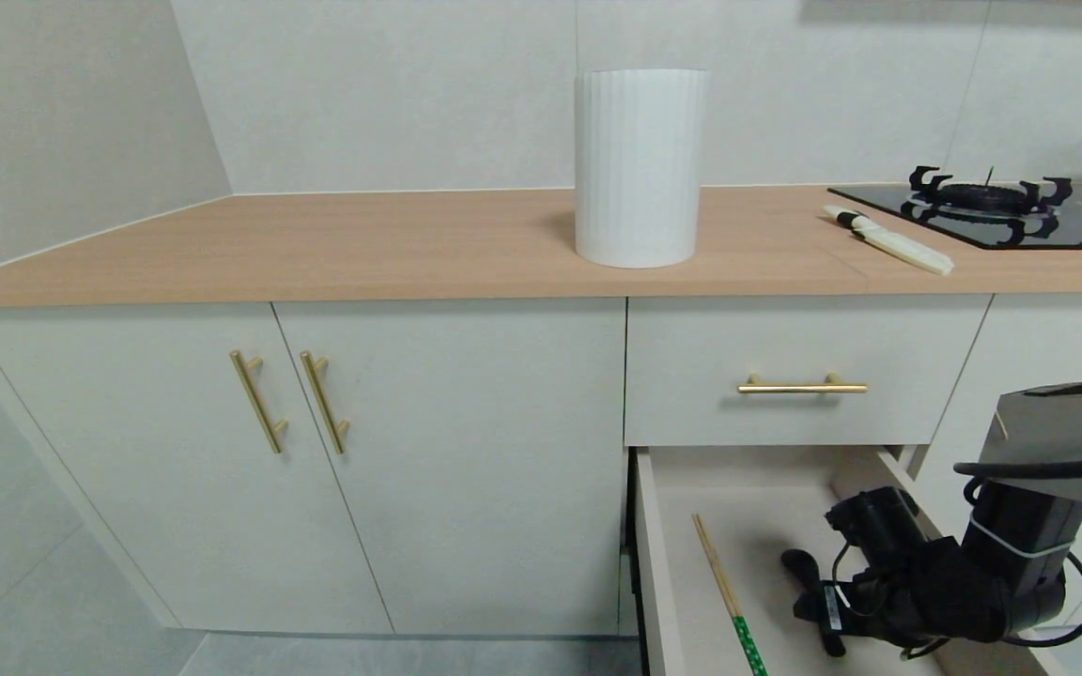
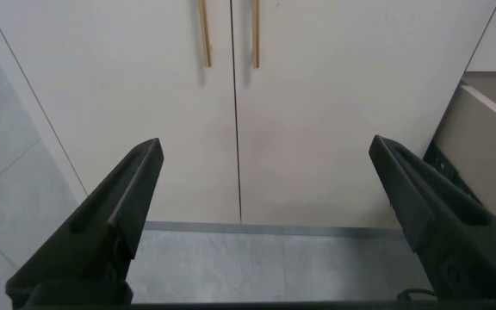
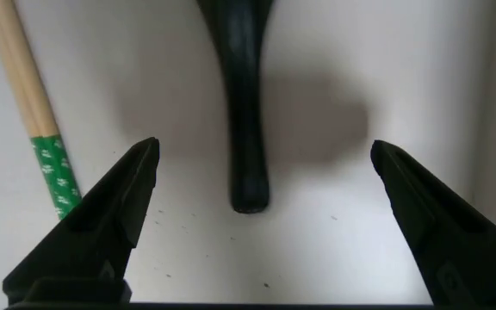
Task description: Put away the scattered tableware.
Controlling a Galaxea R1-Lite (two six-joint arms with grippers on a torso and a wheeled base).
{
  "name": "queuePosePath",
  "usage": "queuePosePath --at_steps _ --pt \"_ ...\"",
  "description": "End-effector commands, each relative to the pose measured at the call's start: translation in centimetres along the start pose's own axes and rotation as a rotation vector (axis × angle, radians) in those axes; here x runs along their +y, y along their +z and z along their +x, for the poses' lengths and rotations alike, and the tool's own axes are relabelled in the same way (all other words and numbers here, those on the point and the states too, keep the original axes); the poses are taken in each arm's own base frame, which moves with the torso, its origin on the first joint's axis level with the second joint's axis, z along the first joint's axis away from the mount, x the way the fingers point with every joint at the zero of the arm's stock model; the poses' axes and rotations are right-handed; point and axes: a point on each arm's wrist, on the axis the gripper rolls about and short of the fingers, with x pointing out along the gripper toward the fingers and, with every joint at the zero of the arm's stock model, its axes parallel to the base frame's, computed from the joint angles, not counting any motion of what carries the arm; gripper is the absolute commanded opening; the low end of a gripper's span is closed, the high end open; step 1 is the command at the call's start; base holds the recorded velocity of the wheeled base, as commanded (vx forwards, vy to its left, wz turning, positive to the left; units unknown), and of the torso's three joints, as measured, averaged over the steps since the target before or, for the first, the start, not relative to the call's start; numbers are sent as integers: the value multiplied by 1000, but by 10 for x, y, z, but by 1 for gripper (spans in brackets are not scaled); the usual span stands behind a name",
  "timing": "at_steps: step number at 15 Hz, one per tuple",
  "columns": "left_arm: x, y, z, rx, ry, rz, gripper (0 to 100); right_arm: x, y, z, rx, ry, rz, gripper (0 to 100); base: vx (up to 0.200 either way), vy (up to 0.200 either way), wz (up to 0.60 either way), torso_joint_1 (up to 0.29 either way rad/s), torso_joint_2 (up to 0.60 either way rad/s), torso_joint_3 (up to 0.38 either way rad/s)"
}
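Right tool (image 3: 263, 148) – fingers spread wide, nothing held, poised inside the open lower drawer (image 1: 654, 554) directly over the handle of a black spoon (image 3: 246, 103) lying on the drawer floor. Chopsticks (image 1: 719, 587) – a green-tipped pair, flat along the drawer's left side, beside the spoon and apart from it, with bare floor between. Left tool (image 2: 265, 148) – released, empty, low before the shut cabinet doors (image 2: 231, 112) with floor tiles beneath. Upper drawer (image 1: 802, 386) – closed. Surface (image 1: 363, 244) – wood-toned, carrying a white ribbed canister (image 1: 640, 169) mid-way and a pale knife (image 1: 888, 239) near the hob (image 1: 1001, 211); grey tiled walls behind.
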Motion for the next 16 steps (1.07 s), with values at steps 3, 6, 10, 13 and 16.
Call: queuePosePath --at_steps 3,6,10,13,16 --pt "0 0 0 0 2 0 100 -2 26 -66 -188 58 22 100 0 0 0 0 0 0" --pt "0 0 0 0 0 6 100 5 30 -119 -272 116 -5 100 0 0 0 0 0 0" --pt "0 0 0 0 0 1 100 20 18 -184 -344 220 -83 100 0 0 0 0 0 0" --pt "0 0 0 0 0 0 100 17 15 -206 -367 236 -90 100 0 0 0 0 0 0" --pt "0 0 0 2 2 0 100 16 11 -219 -385 255 -109 100 -133 0 0 0 2 6"
